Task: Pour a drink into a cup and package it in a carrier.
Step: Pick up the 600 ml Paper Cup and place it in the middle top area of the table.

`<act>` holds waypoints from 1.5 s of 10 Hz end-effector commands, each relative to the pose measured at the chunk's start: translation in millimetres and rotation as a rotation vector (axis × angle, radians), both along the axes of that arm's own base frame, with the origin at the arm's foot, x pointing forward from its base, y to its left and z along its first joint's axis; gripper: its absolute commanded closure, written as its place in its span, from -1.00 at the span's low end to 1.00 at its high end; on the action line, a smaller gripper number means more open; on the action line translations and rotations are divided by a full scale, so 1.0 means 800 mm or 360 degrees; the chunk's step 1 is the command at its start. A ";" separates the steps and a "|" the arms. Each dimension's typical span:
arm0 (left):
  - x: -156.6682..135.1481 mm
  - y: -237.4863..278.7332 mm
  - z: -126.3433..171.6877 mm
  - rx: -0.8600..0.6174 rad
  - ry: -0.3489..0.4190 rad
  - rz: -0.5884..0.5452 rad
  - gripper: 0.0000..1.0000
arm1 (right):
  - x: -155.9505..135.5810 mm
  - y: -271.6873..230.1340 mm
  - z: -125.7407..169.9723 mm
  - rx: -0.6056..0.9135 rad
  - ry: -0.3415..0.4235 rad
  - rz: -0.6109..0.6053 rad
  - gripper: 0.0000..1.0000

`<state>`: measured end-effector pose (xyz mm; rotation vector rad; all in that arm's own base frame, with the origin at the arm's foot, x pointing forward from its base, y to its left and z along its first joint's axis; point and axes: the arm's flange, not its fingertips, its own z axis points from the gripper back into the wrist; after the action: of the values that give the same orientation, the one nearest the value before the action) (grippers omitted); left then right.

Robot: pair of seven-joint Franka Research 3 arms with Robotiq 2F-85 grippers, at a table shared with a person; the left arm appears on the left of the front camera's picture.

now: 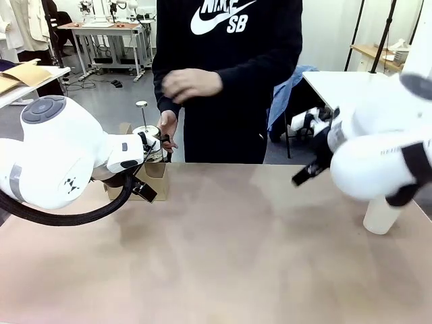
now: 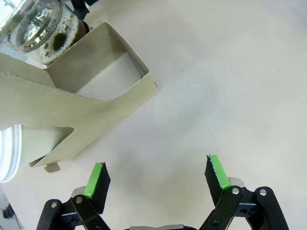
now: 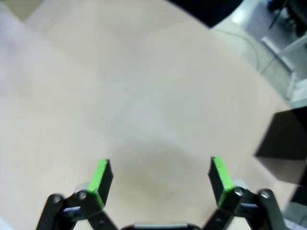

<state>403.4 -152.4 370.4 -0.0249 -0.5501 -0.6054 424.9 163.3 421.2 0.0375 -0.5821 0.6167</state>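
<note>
the table (image 1: 223, 250) is wide and bare in the middle. on its far left side stands the carrier (image 1: 158, 179). in the left wrist view the carrier is just ahead of the left gripper (image 2: 158, 176), whose jaws stand wide apart with nothing between them. i judge the carrier to be light, thin cardboard, easy to bend or to push away, so it is better to take it by the handle tab or by one wall, with gentle force.

close behind it is the glass jug (image 1: 147, 135), and a person's hand (image 1: 167, 129) is beside it. the jug is probably heavy, hard, slippery and fragile.

the cup (image 1: 380, 217) stands near the right edge of the table, partly hidden behind the right arm. it looks like light paper that gives under pressure, so i would hold it around the middle of its body, not too tight. the right gripper (image 3: 160, 178) is fully spread and empty above bare table.

the drink (image 2: 44, 33) is inside the jug, brownish with bubbles. it may spill if the jug is tilted fast.
</note>
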 end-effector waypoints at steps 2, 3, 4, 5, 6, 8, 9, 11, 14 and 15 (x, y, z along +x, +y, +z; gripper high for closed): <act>0.000 0.001 0.000 0.0000 0.0000 0.0001 -1.00 | 0.067 -0.069 0.103 0.0188 0.0098 0.0127 -1.00; 0.000 0.001 0.000 0.0000 0.0000 0.0001 -1.00 | 0.079 -0.120 0.128 0.0324 0.0101 0.0239 -1.00; 0.000 0.001 0.000 0.0000 0.0000 0.0001 -1.00 | 0.077 -0.173 0.144 0.0464 0.0078 0.0385 -1.00; 0.000 0.001 0.000 0.0000 0.0000 0.0001 -1.00 | 0.066 -0.233 0.148 0.0578 0.0041 0.0545 -1.00; 0.000 0.001 0.000 0.0000 0.0000 0.0001 -1.00 | 0.051 -0.289 0.141 0.0711 -0.0014 0.0636 -1.00; 0.000 0.001 0.000 0.0000 0.0000 0.0001 -1.00 | 0.018 -0.392 0.097 0.0943 -0.0241 0.0776 -1.00; 0.000 0.001 0.000 0.0000 0.0000 0.0001 -1.00 | 0.003 -0.430 0.066 0.1058 -0.0351 0.0816 -1.00; 0.000 0.001 0.000 0.0000 0.0000 0.0001 -1.00 | -0.009 -0.479 -0.004 0.1247 -0.0464 0.0825 -1.00; 0.000 0.001 0.000 0.0000 0.0000 0.0001 -1.00 | -0.024 -0.480 -0.045 0.1336 -0.0616 0.0843 -1.00; 0.000 0.001 0.000 0.0000 0.0000 0.0001 -1.00 | -0.047 -0.487 -0.048 0.1275 -0.0582 0.0807 -1.00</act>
<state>403.5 -152.4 370.3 -0.0236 -0.5499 -0.6053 395.3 -221.4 362.6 0.8968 -1.1725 0.8489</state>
